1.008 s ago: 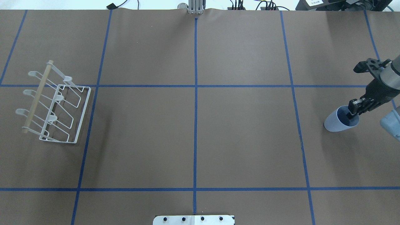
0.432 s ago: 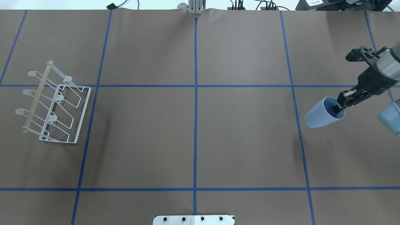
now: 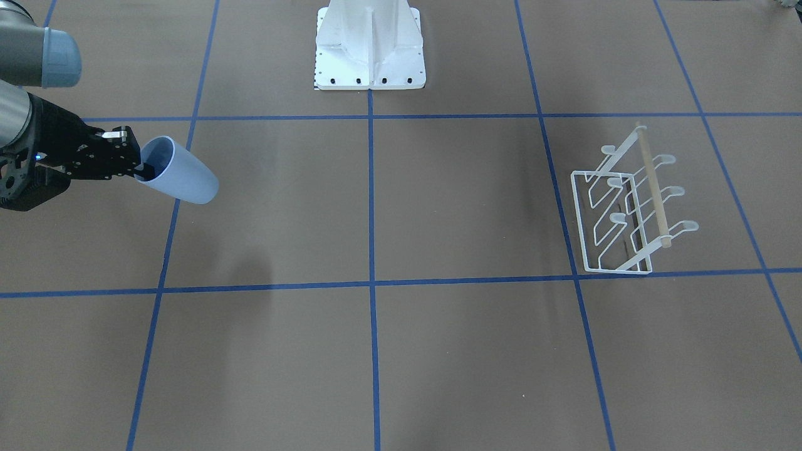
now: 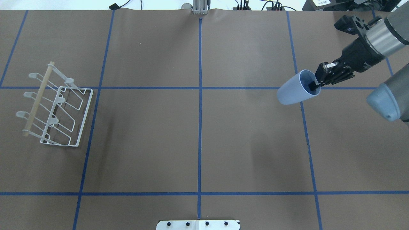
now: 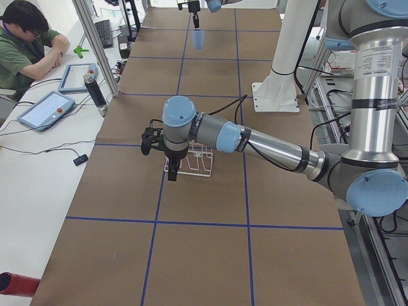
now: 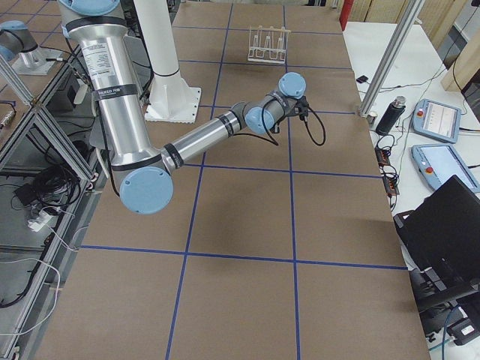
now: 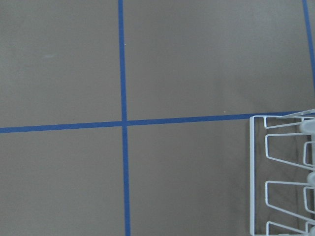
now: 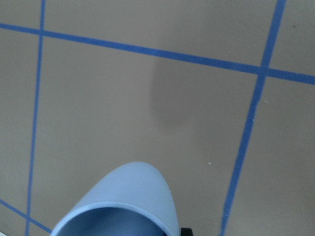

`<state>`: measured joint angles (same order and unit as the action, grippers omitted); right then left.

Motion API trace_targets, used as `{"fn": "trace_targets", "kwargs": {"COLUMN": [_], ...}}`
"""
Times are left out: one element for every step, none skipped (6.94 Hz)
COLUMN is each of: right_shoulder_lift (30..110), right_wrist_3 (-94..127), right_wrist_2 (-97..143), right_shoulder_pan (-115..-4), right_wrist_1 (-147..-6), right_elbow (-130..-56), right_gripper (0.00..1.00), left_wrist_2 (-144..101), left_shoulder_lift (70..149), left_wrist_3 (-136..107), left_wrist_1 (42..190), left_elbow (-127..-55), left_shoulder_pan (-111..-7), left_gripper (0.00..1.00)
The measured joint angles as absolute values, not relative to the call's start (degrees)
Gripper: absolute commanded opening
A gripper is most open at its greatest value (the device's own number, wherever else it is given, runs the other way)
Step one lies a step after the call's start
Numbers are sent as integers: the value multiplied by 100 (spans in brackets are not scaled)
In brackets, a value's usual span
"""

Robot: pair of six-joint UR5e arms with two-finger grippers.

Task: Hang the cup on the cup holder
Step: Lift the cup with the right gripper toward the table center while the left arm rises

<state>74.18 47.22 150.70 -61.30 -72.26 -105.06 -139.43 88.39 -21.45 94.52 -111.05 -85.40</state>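
One finger inside the rim, the right gripper (image 4: 315, 85) pinches the cup (image 4: 294, 91), aloft at three o'clock over the table (image 4: 198, 143). The cup holder (image 4: 38, 99) stands at nine. Carry the cup across steadily, then tip its mouth over a prong (image 4: 69, 80). Whether the left gripper (image 5: 173, 176) is open or closed, I cannot tell.

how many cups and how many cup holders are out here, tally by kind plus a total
cup: 1
cup holder: 1
total: 2

cup (image 4: 294, 93) aloft on the right, cup holder (image 4: 59, 100) far left
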Motion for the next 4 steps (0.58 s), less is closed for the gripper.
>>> {"fn": "trace_targets", "kwargs": {"right_shoulder_lift": [7289,7236,7216,7211], "right_wrist_3": [5582,6297,7004,7819], "right_wrist_2": [15068,15067,15075,15080], "right_shoulder_pan": [-6068,-6031,-6001,-5939], "right_wrist_1": [-6506,-5829,-5133,-4303], "right_elbow": [-10492,-10493,-10506,-10540], "right_gripper": [0,0,0,0], "left_wrist_2": [-13933,-13912,-13906,-13910], "left_shoulder_lift": [8857,8934,9119,9378], "left_wrist_3": [-3476,-4845,-6196,-7393], "left_wrist_1": [10364,11328,12170,12868], "left_elbow": [-11144,-11128,-11114,-11118], "left_shoulder_pan": [-8077,-7625,-7253,-6968], "left_gripper": [98,98,98,98]}}
